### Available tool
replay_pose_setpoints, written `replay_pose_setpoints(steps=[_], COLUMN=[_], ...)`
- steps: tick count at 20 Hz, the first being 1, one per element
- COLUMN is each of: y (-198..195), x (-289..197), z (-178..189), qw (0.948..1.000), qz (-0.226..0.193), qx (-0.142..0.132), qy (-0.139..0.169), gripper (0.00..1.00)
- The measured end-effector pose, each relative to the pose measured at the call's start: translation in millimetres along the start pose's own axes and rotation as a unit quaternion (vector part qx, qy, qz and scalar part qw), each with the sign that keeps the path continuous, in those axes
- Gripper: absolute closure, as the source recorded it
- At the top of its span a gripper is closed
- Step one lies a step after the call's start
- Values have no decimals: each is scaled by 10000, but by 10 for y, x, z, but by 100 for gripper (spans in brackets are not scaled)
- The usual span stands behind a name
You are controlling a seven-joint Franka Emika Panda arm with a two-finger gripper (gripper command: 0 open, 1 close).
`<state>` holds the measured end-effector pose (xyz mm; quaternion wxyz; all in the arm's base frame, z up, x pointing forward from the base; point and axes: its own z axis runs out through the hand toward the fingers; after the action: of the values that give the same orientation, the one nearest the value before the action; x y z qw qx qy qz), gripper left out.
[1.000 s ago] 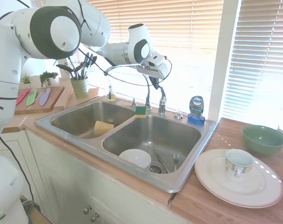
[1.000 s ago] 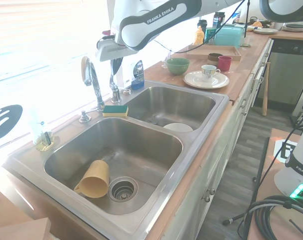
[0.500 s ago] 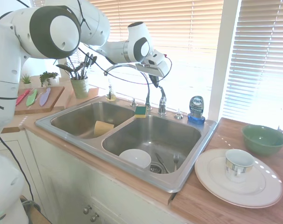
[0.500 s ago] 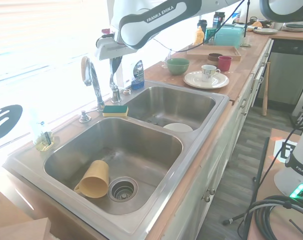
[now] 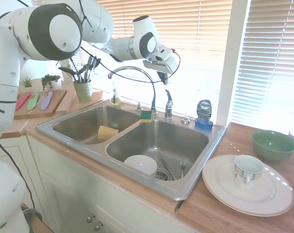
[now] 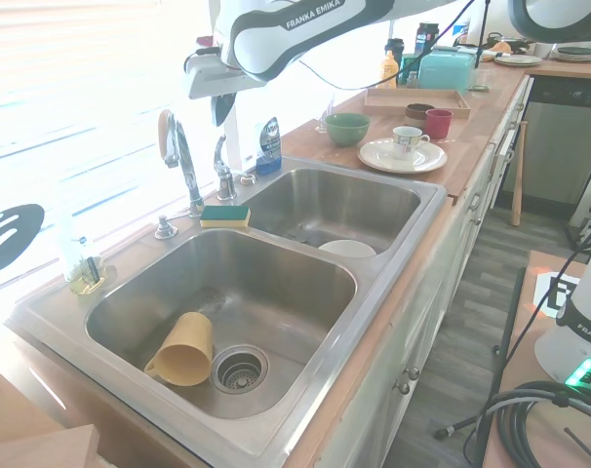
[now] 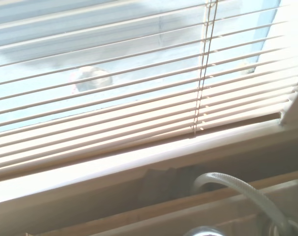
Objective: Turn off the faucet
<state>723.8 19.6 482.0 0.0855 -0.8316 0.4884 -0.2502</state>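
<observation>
The wooden tabletop (image 5: 244, 213) ran along the window, whose slatted blinds (image 7: 139, 98) filled most of the wrist view. Set into the tabletop was a steel double sink (image 5: 69, 138). In the first exterior view its nearer right basin held a white bowl (image 5: 140, 164) and a fork (image 5: 182, 166), and the left basin held a yellow cup (image 6: 181, 351) lying on its side beside the drain.

The white arm (image 6: 295, 24) reached over the back of the sink, and its pincer (image 5: 163, 76) hung in the air above the faucet's lever handle (image 5: 169, 103), apart from it and touching nothing. The dark fingers pointed downward and looked close together, with nothing between them, though the views were too small to be sure.

The faucet (image 5: 137, 73) stood at the back rim of the sink, between the two basins; its arched spout curved out toward the left basin and the short lever stood upright just to the right of its base. No water could be seen at the spout.

To the right on the tabletop lay a white plate (image 5: 268, 199) with a mug (image 5: 247, 170) on it, and a green bowl (image 5: 273, 144) behind. A blue dish-soap bottle (image 5: 204, 114) stood at the sink's back corner, and a green-and-yellow sponge (image 5: 146, 115) lay by the faucet base. A potted plant (image 5: 82, 80) and a board with coloured knives (image 5: 35, 101) stood at the far left.
</observation>
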Motion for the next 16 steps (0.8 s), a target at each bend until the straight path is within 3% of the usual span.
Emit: replay_pose_setpoints(steps=[16], y=[142], x=[-146], z=[224], qw=[9996], qz=[-48], qx=[-237], qy=[-143], gripper=[100])
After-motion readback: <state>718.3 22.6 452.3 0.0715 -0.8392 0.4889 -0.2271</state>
